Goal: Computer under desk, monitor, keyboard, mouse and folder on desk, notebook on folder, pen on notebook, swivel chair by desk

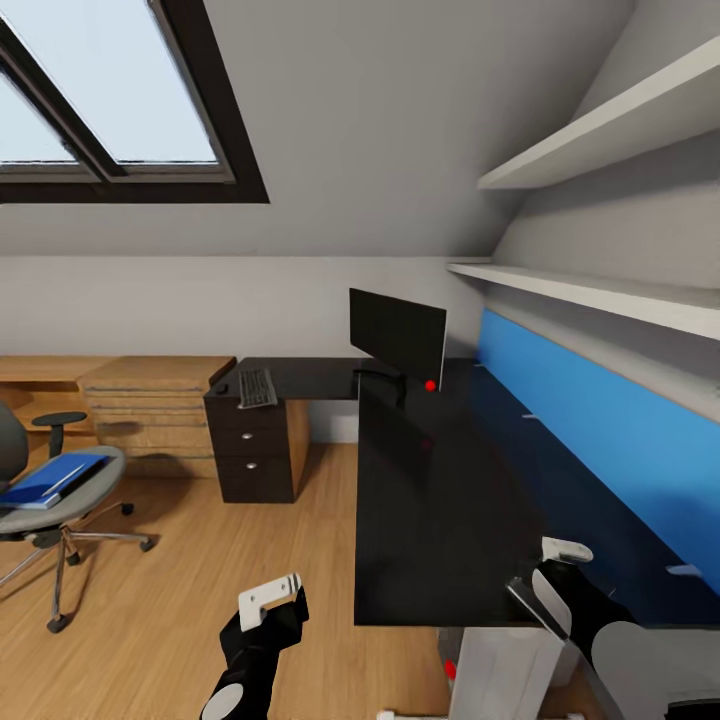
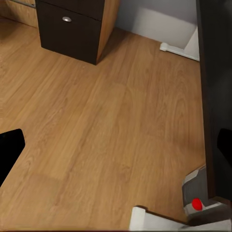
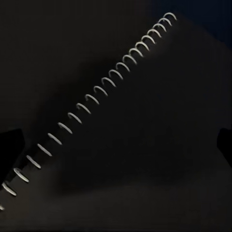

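While right pincer (image 1: 556,578) hangs spread above notebook (image 3: 116,116), desk (image 1: 440,520) edge borders bare floor (image 1: 190,560)

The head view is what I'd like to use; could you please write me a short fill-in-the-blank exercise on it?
1. The blue folder lies on the seat of the ____.
2. The keyboard lies on the ____.
3. The monitor stands to the ____ of the keyboard.

Missing words: swivel chair; desk; right
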### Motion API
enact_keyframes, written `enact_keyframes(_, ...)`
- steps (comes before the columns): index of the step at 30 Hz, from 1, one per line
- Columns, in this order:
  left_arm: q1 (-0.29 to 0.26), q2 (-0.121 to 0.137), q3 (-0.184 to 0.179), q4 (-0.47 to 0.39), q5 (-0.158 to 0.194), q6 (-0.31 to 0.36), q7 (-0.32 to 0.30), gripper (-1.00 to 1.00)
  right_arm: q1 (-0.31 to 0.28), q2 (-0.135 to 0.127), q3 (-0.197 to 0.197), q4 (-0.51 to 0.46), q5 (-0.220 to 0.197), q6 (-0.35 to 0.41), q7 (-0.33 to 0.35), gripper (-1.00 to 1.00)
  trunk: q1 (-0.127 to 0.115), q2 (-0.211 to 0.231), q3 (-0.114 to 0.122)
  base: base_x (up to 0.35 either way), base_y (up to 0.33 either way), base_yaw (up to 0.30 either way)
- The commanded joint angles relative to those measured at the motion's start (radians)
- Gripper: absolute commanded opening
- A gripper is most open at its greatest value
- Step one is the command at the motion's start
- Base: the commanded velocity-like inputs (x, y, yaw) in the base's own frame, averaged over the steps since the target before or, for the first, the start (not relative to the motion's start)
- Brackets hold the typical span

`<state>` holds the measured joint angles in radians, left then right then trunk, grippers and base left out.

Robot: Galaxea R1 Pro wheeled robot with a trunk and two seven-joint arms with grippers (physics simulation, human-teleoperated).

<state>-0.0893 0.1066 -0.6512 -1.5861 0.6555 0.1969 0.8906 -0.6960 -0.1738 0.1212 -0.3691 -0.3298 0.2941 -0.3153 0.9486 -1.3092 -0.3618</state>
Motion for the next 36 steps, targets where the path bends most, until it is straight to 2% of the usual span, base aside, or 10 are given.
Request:
enact_keyframes(1, -0.001, 0.001, -0.002, -0.002, 0.003, 0.006, 0.007, 1.00, 0.000, -0.001, 0.009, -0.002, -0.008, 0.006, -0.007, 1.00, 0.000, -0.001, -0.001, -0.109, 0.000, 0.000)
enact_keyframes(36, -0.002, 0.001, 0.001, 0.001, 0.004, 0.006, 0.007, 1.00, 0.000, -0.001, 0.009, -0.004, -0.006, 0.002, -0.007, 1.00, 0.000, -0.001, -0.001, -0.042, -0.026, 0.000)
